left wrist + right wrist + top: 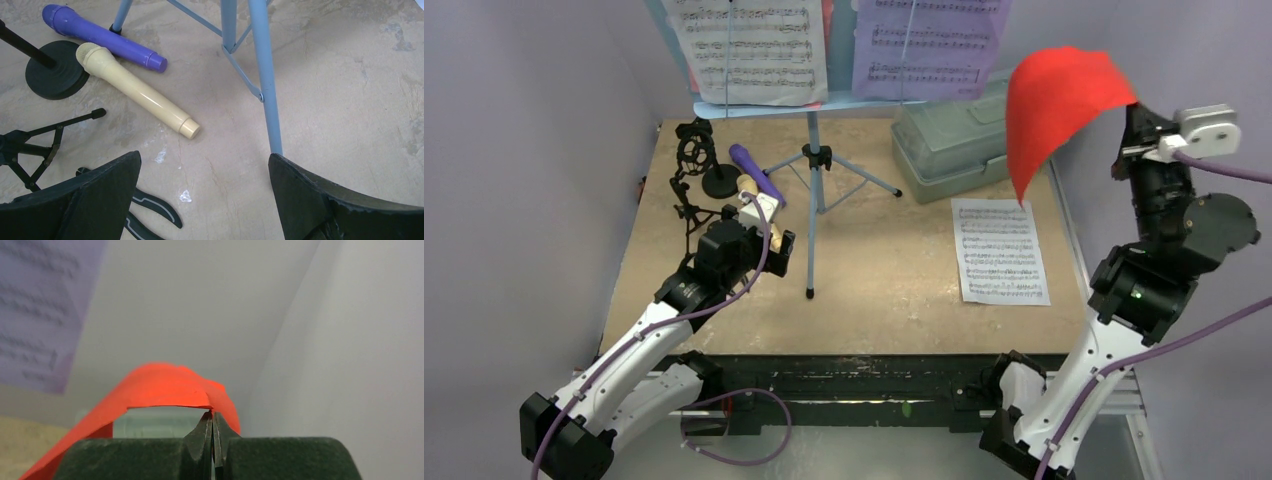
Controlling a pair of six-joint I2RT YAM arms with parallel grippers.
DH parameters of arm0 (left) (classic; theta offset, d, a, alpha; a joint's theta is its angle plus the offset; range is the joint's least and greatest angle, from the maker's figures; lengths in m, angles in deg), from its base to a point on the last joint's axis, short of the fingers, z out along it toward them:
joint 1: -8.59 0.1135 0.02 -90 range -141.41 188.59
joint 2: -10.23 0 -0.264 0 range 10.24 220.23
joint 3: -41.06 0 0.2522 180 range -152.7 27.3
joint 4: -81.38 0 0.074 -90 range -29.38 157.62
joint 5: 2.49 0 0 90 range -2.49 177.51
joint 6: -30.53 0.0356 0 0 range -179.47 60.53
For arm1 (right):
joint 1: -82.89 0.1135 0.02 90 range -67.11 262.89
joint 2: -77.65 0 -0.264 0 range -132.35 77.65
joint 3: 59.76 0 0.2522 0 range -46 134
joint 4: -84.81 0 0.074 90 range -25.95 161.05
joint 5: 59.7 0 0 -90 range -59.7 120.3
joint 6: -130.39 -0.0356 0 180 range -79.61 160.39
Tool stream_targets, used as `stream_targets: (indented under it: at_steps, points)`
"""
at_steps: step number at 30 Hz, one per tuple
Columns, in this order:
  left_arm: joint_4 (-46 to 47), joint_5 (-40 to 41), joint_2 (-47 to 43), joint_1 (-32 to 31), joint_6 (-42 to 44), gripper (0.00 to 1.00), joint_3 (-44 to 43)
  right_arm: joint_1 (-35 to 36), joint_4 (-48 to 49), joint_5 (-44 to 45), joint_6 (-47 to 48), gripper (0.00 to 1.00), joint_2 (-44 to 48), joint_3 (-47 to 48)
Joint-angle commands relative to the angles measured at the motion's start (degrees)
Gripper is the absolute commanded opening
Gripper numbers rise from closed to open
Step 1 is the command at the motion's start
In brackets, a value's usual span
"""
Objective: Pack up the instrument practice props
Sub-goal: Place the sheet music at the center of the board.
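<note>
Closest to us is the left gripper (pixel 204 159), its dark jaws spread wide with nothing between them, hanging above the bare table (pixel 350 100) just short of the tan microphone (pixel 137 92). That microphone lies flat, its head against the round-base holder (pixel 55 75), and the purple microphone (pixel 102 37) lies just behind it. The tripod holder (pixel 35 145) stands at the left, and a leg of the pale-blue music rack (pixel 265 75) comes down beside the right jaw. Over on the other side, the right gripper (pixel 213 415) is clamped tight on the edge of a red sheet (pixel 1064 100), held high in the air to the right of the grey-green box (pixel 954 145) (the paper curls over like a hood). A white page (pixel 749 45) and a lavender page (pixel 929 40) sit on the rack, and a loose printed page (pixel 1001 250) lies flat on the table in front of the box
</note>
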Motion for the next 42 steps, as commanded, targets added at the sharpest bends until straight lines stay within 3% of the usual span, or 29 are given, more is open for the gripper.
stream_targets:
  at_steps: [1, 7, 14, 21, 28, 31, 35, 42]
  points:
    - [1.36, -1.04, -0.9, 0.36, 0.16, 1.0, -0.36, -0.29, -14.63, 3.78, 20.39, 0.0, 1.58, -12.11]
    - [1.41, -1.9, -0.59, 0.34, -0.02, 1.0, -0.52, -0.35, -26.32, 6.75, 33.07, 0.0, -7.8, -20.51]
    - [1.23, -1.35, -1.53, 0.33, -0.07, 1.0, -0.44, -0.63, -45.98, -0.61, 41.55, 0.0, -22.92, -12.35]
    - [1.32, -2.0, -1.49, 0.34, -0.09, 1.0, -0.52, -0.37, -57.89, -8.43, 48.8, 0.0, -16.45, -12.08]
    - [1.23, -2.06, -1.47, 0.32, -0.19, 1.0, -0.61, -0.37, -67.74, -17.5, 49.55, 0.0, -9.48, -6.59]
    - [1.23, -1.92, -1.47, 0.38, -0.12, 1.0, -0.52, -0.37, -65.03, -20.18, 43.77, 0.0, -7.59, -7.45]
    - [1.15, -1.93, -1.71, 0.33, -0.18, 1.0, -0.53, -0.37, -51.4, -14.84, 32.94, 0.0, -5.99, -16.11]
    - [1.31, -2.1, -2.08, 0.33, -0.11, 1.0, -0.51, -0.59, -37.91, -7.15, 26.91, 0.0, -13.69, -25.52]
